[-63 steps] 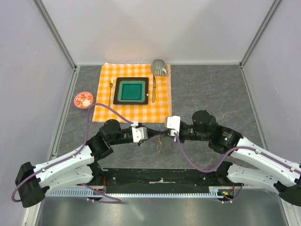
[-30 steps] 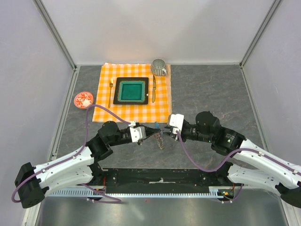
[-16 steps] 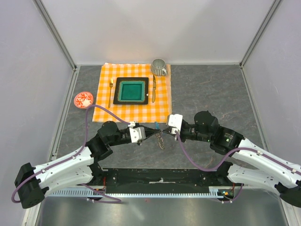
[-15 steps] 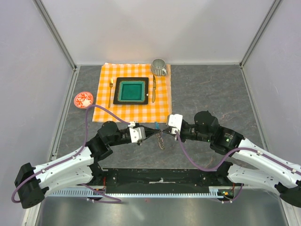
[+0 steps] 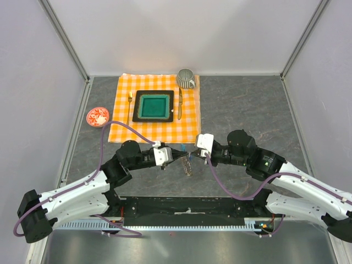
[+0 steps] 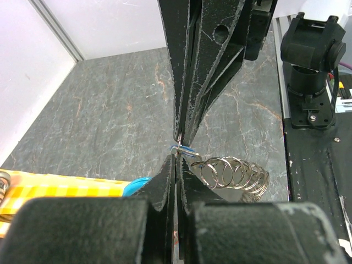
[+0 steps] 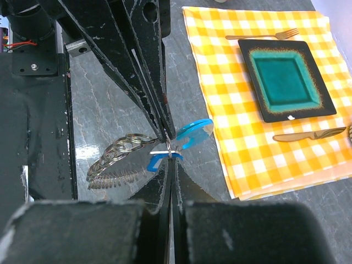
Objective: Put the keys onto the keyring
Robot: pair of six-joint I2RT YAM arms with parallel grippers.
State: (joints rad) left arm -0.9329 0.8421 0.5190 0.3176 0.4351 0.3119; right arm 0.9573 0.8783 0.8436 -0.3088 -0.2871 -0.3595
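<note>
My two grippers meet tip to tip above the grey tabletop, in front of the checked cloth. The left gripper (image 5: 183,156) (image 6: 177,157) is shut, and the end ring of the keyring (image 6: 236,173) (image 7: 121,159) (image 5: 188,168) is pinched at its tips. The keyring is a chain of silvery rings that hangs well above the table. The right gripper (image 5: 190,155) (image 7: 171,157) is shut on a thin key with a curved bright-blue tag (image 7: 195,131) (image 6: 137,184), right against the left fingertips. The tag sticks out on the near side of the tips. Another key, with a light-blue head, shows at the left gripper's tips.
Behind the grippers lies an orange checked cloth (image 5: 190,118). On it are a green square plate (image 5: 153,105), a gold fork (image 5: 130,107), a gold knife (image 5: 179,104) and a ribbed cup (image 5: 186,78). A small red dish (image 5: 97,116) sits at the left. Walls enclose three sides.
The right gripper has shut on the blue-tagged key at the left gripper's tips. The left gripper has stayed shut, and both arms have barely moved.
</note>
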